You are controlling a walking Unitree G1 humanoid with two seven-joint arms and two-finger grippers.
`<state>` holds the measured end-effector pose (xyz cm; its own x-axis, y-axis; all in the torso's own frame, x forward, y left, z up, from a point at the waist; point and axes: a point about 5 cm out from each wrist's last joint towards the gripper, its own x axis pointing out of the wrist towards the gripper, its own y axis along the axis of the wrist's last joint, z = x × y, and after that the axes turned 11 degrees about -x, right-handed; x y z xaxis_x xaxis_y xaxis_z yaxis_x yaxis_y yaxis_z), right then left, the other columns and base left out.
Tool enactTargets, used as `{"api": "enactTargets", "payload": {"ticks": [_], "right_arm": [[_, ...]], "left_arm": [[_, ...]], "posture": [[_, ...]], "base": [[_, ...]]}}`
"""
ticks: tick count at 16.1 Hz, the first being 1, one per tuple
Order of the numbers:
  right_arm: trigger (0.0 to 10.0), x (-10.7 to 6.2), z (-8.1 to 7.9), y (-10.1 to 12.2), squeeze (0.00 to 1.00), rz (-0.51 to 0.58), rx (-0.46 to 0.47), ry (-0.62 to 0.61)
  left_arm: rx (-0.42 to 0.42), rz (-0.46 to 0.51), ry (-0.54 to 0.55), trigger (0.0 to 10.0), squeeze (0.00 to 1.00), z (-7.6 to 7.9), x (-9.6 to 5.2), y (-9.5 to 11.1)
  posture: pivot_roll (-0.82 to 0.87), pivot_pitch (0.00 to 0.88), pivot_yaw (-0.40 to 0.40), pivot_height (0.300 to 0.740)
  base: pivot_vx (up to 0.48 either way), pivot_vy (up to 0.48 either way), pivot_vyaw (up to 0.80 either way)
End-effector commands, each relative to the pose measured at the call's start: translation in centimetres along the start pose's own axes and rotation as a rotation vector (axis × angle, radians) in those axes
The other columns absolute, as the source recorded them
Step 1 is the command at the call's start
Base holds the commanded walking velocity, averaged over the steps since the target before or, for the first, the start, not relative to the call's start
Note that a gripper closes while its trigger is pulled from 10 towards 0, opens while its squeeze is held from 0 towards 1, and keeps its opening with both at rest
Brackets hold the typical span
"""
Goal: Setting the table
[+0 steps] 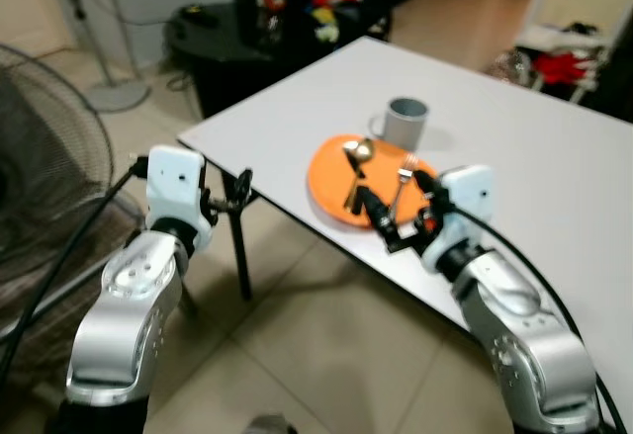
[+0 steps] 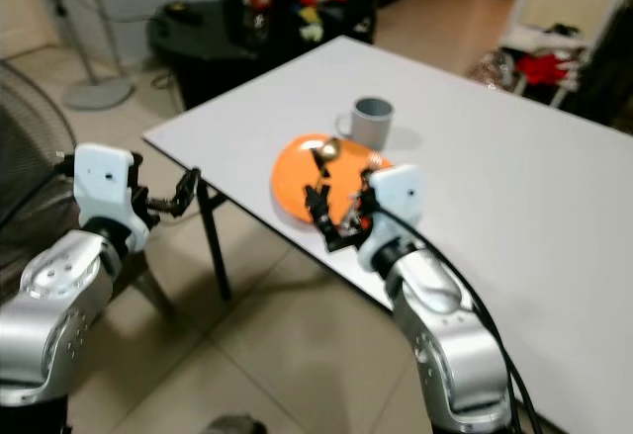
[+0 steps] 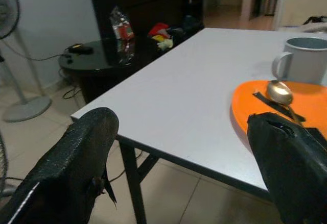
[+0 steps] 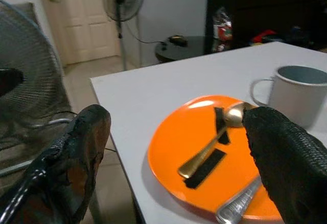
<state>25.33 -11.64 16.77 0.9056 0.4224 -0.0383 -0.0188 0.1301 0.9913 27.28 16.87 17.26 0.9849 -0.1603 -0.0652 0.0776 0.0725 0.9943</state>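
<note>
An orange plate point(image 1: 331, 182) lies near the front edge of the white table point(image 1: 514, 157). On it rest a gold spoon point(image 1: 354, 172) with black tape strips and a silver fork point(image 1: 404, 179). A grey mug point(image 1: 406, 121) stands just behind the plate. My right gripper point(image 1: 396, 199) hovers open at the plate's near rim, its fingers straddling the cutlery with nothing between them. In the right wrist view the spoon point(image 4: 209, 150) and fork point(image 4: 240, 203) lie just ahead of the fingers. My left gripper point(image 1: 237, 195) is open off the table's left corner, over the floor.
Below the corner stands a black table leg point(image 1: 239, 246). A low black table point(image 1: 267, 19) with a bottle and clutter sits behind. A standing fan point(image 1: 94, 19) and a large fan cage point(image 1: 40, 157) are at the left. Clothes point(image 1: 564, 58) lie at the back right.
</note>
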Motion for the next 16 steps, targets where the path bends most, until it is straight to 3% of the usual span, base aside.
{"api": "enactTargets", "payload": {"ticks": [1,5,16], "right_arm": [[10.0,-0.2,0.3,0.4,1.0,0.013,-0.014,-0.001],[10.0,-0.6,0.5,0.1,1.0,0.0,-0.022,-0.021],[10.0,-0.8,1.1,-0.6,1.0,-0.027,-0.029,-0.051]], "left_arm": [[0.006,0.008,-0.017,10.0,0.0,0.4,0.2,0.3],[0.0,0.055,-0.001,10.0,0.0,0.4,0.5,0.7],[0.036,0.033,0.015,10.0,0.0,0.2,-0.5,-0.1]], "posture": [[0.05,0.0,0.027,0.74],[0.04,0.0,0.029,0.74],[0.07,0.0,0.016,0.74]], "base": [[0.0,0.0,0.8],[0.0,0.0,0.8],[0.0,0.0,0.8]]}}
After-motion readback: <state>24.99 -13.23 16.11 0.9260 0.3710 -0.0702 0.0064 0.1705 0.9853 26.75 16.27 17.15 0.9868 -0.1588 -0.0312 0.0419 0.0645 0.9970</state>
